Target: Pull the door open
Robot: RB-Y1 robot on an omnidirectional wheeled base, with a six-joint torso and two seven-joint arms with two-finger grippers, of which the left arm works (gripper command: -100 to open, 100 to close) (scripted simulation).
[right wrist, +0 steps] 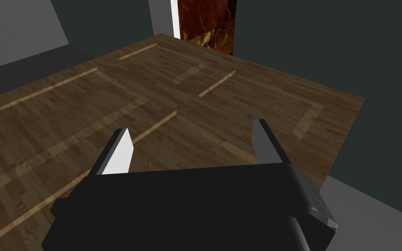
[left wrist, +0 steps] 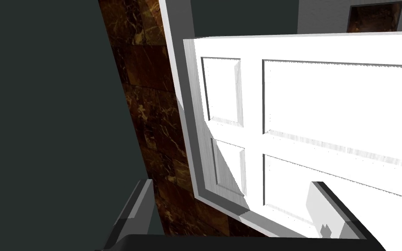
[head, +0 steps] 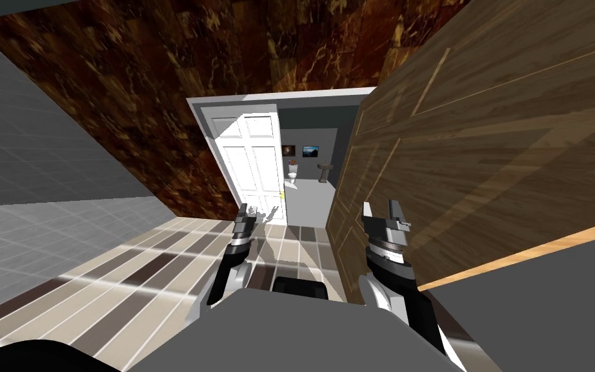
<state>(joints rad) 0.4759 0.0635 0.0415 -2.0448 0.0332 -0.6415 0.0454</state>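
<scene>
My left gripper (head: 246,210) hung spread near the white door (head: 254,161), ajar ahead. My right gripper (head: 380,210) was spread too, facing a brown wooden door (head: 483,148) that crowded close on that side.

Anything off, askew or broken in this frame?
Nothing damaged or spilled. The shared tilt is the head camera's roll. The white panelled door stands ajar, toilet visible past it; a brown wooden door stands close by the right gripper. The left gripper faces the white door, open, holding nothing.
</scene>
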